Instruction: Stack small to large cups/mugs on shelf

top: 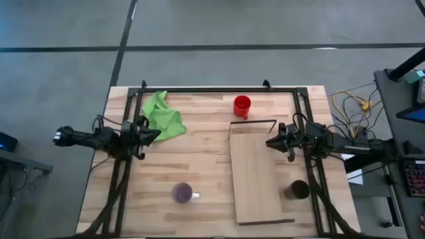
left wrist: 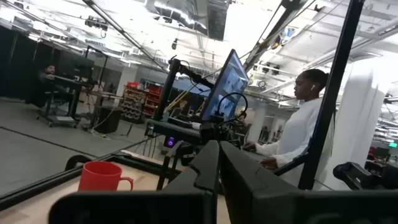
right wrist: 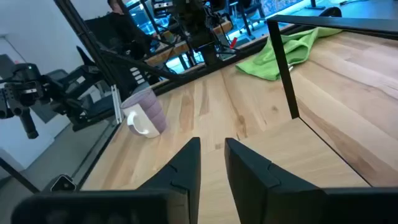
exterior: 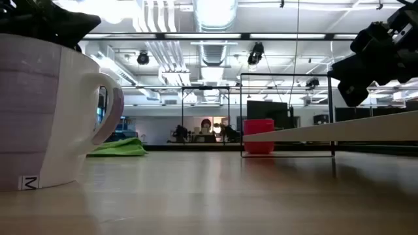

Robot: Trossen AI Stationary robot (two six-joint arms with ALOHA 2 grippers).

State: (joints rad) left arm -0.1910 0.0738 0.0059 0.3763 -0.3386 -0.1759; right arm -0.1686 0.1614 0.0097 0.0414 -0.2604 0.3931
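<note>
The red cup (top: 242, 106) stands upright on the table beyond the far end of the light wood shelf (top: 255, 174); it also shows in the left wrist view (left wrist: 102, 177). The purple cup (top: 182, 193) with its pale handle stands near the front, left of the shelf. The black cup (top: 298, 190) stands right of the shelf. My left gripper (top: 158, 135) is shut and empty, level, by the green cloth (top: 163, 118). My right gripper (top: 269, 143) hovers level over the shelf's far right edge, its fingers a narrow gap apart (right wrist: 212, 155), empty.
The shelf's thin black wire frame (top: 254, 123) stands up at its far end, and another (top: 265, 222) lies at its near end. The green cloth lies crumpled at the far left. A black frame (top: 219, 90) runs round the table's edges. A person (left wrist: 298, 137) stands beyond the table.
</note>
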